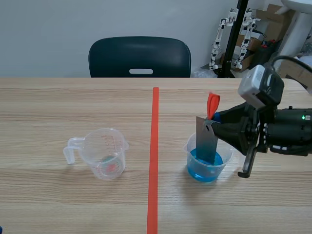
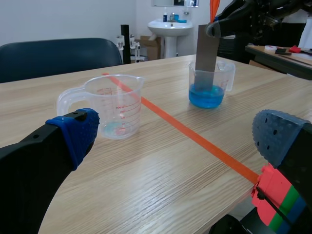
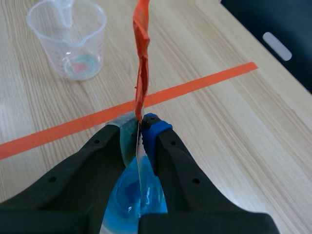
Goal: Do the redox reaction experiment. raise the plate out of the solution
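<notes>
A grey metal plate with a red tape tab at its top stands upright in a clear cup of blue solution, right of the tape line. Its lower end is still inside the cup. My right gripper comes in from the right and is shut on the plate's upper edge. In the right wrist view the thin plate is pinched edge-on between the fingers, the blue liquid beneath. In the left wrist view my left gripper is open low over the table, with nothing between its fingers.
An empty clear measuring cup with a handle stands left of the orange-red tape line. A dark chair sits behind the table's far edge. Equipment and boxes fill the back right.
</notes>
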Robot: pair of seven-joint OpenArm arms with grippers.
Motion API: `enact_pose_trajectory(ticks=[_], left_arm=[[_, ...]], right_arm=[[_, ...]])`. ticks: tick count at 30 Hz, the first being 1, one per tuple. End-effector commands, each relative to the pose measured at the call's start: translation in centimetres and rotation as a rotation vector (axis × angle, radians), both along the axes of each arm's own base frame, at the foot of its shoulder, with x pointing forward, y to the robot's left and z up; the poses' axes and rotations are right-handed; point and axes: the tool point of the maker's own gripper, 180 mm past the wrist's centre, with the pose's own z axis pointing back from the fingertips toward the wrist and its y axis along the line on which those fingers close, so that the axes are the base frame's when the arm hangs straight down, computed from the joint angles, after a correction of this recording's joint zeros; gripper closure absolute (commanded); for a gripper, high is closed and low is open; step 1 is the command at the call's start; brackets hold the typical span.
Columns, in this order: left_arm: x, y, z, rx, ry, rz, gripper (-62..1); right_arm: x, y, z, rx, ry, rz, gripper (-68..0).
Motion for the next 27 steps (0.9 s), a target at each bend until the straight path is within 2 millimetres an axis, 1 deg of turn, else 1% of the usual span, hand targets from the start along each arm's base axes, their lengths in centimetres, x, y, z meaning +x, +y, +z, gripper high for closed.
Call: enact_pose_trajectory(ticks=[1, 5, 8, 10, 13, 20, 23, 27], left_arm=[[0.6, 0.2, 1.9, -0.059, -0.062, -0.008, -62.3], [1.6, 0.1, 4.0, -0.143, -0.074, -0.082, -62.3], [2.4, -0.1, 5.5, -0.171, -0.104, -0.114, -62.3], [3.3, -0.5, 5.8, -0.145, -0.086, -0.135, -62.3], [4.4, -1.8, 6.1, -0.108, -0.046, -0.187, -62.3], [6.1, -4.6, 8.6, -0.006, -0.074, -0.285, -62.3], [7.0, -6.2, 9.1, 0.052, -0.066, -0.337, -62.0], [8.7, -7.3, 9.9, 0.137, -0.106, -0.346, -50.3]], right_arm=[[0.6, 0.2, 2.4, 0.034, -0.057, 0.009, -0.6], [0.8, 0.1, 3.6, 0.043, -0.072, 0.006, -0.6], [0.8, 0.1, 4.5, 0.065, -0.065, 0.007, -0.6], [0.7, 0.2, 5.3, 0.088, -0.066, 0.012, -0.6], [0.4, 0.3, 6.2, 0.097, -0.071, 0.026, -0.6], [-0.4, 0.8, 7.4, 0.109, -0.039, 0.048, -0.6], [-1.1, 1.1, 7.8, 0.112, -0.031, 0.067, -0.6], [-2.4, 1.5, 8.4, 0.105, -0.025, 0.108, -0.6]])
